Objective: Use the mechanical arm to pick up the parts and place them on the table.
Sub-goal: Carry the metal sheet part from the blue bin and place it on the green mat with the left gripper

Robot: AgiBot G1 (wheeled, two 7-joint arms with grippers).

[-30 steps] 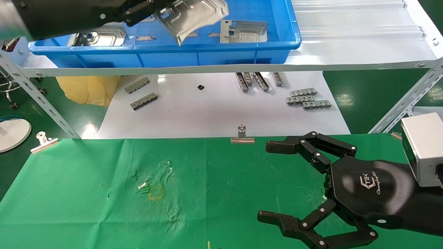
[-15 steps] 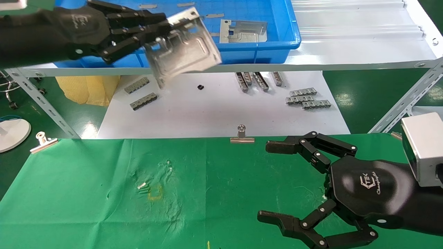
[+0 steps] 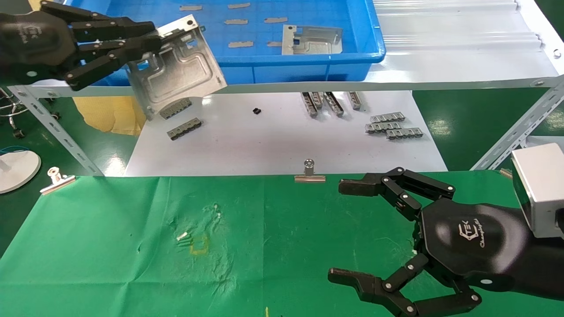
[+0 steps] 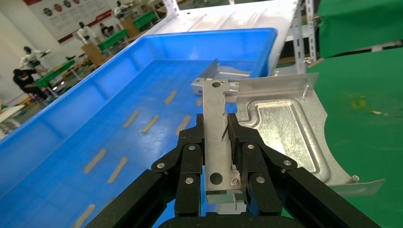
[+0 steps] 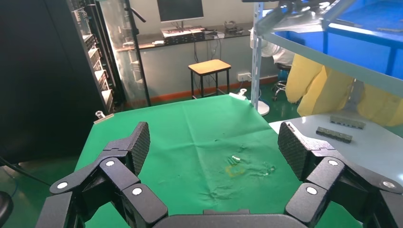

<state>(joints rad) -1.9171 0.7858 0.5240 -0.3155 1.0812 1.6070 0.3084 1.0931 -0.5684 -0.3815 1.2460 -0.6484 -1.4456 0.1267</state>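
My left gripper (image 3: 150,39) is shut on a shiny silver stamped plate (image 3: 176,77) and holds it in the air at the upper left, in front of the blue tray's near wall. In the left wrist view the fingers (image 4: 190,152) pinch the plate's flange (image 4: 216,142). A second silver plate (image 3: 312,38) lies in the blue tray (image 3: 304,66). The green cloth table (image 3: 110,246) with its yellow square mark (image 3: 198,244) lies below. My right gripper (image 3: 348,229) is open and empty, hovering over the table's right side; it also shows in its own wrist view (image 5: 214,142).
A white shelf (image 3: 458,48) carries the tray. Beneath lies a white board (image 3: 273,141) with small grey toothed strips (image 3: 392,125). Silver binder clips (image 3: 309,172) hold the cloth's far edge. An angled metal strut (image 3: 53,127) stands at left, another at right.
My left gripper has carried the plate out of the tray, moving left and down towards me. The right arm has not moved.
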